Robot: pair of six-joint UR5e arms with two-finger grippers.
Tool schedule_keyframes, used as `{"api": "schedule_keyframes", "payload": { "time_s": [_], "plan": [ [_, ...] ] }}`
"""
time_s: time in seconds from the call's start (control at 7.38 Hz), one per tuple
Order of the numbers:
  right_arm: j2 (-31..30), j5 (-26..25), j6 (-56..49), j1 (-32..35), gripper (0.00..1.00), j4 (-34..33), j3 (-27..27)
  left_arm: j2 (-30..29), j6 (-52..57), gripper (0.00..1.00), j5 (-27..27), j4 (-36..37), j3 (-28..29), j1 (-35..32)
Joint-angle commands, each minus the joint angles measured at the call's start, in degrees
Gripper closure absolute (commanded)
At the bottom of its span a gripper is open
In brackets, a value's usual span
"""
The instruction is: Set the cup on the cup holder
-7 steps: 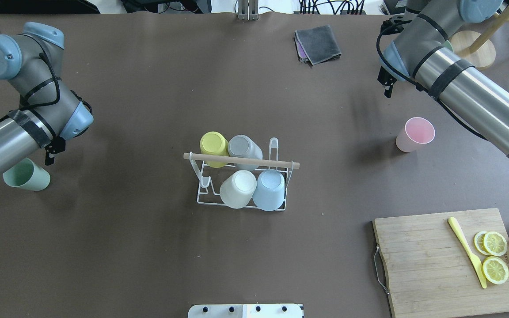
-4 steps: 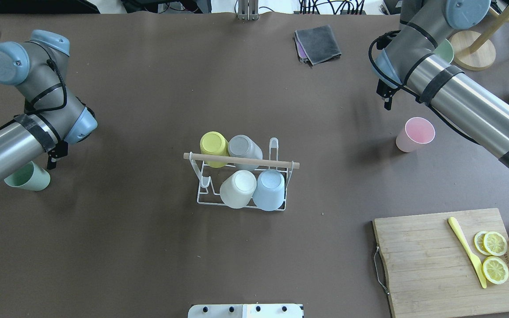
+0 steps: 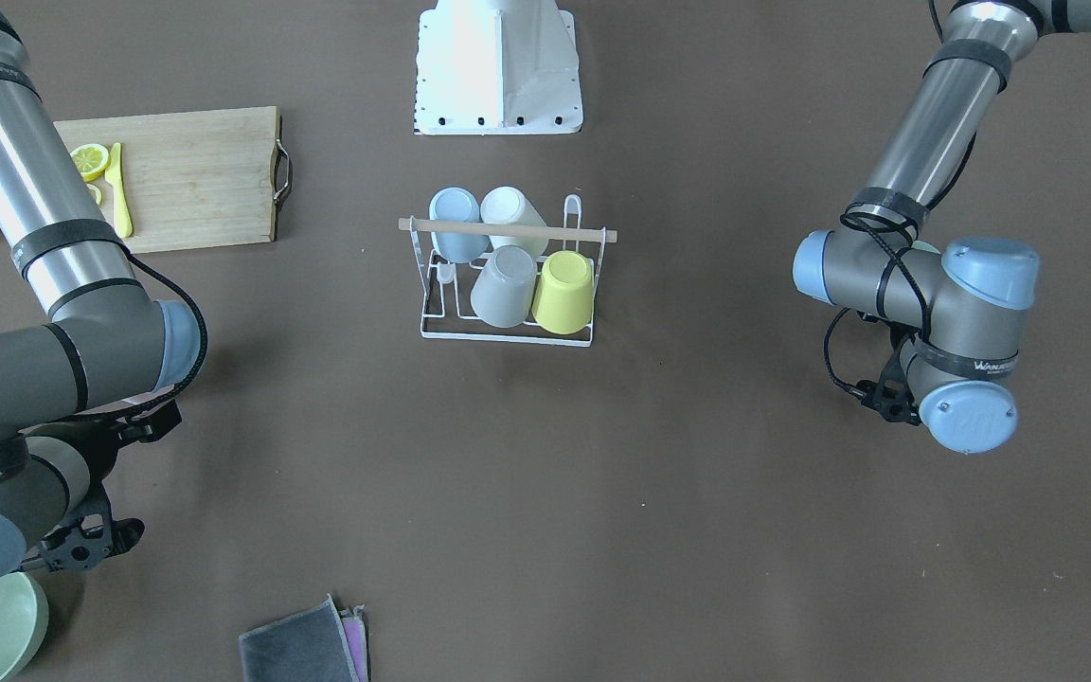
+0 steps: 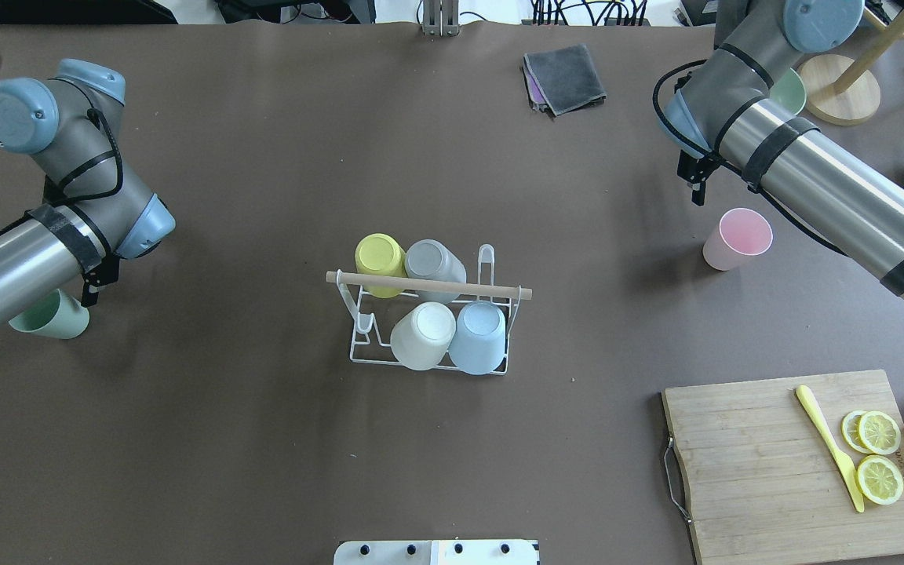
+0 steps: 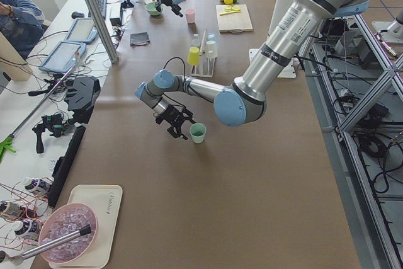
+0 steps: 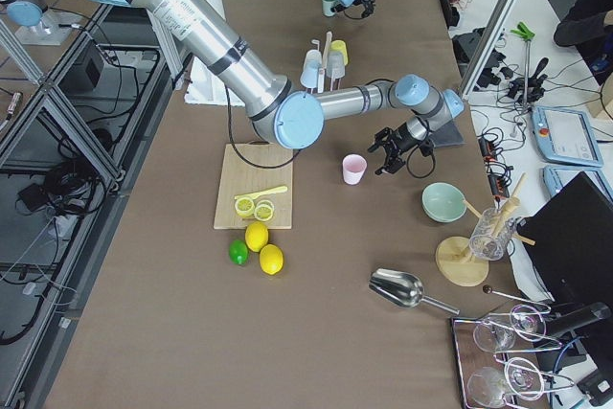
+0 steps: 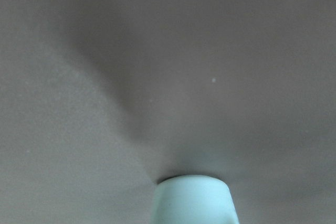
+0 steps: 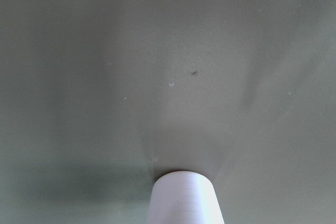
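done: four cups (image 4: 423, 333) on the white wire cup holder (image 4: 358, 349)
to go: mint green plastic cup (image 4: 60, 320), pink plastic cup (image 4: 737, 239)
jaws: left gripper (image 5: 177, 133), right gripper (image 6: 383, 166), can't tell how open

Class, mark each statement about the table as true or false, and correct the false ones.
1. The cup holder carries four upturned cups. True.
2. The pink cup lies on its side. False: it stands upright on the table, mouth up.
3. The left gripper holds the green cup. False: the cup stands on the table beside the gripper, not held.
4. Lemon slices lie on the cutting board. True.
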Motion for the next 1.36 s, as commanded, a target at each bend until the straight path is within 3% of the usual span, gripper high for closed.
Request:
{"api": "schedule_keyframes", "payload": {
  "time_s": [0.0,1.22],
  "plan": [
    [2.39,0.39,-1.78,-0.08,0.0,-0.04,-4.93,-0.13,0.03,0.02,0.11,2.21,-0.04,0.81],
    [6.27,-1.54,-5.47,-3.25,0.0,0.49,-16.37,-0.3,0.12,0.02,2.49,3.09,2.24,2.83]
  ]
}}
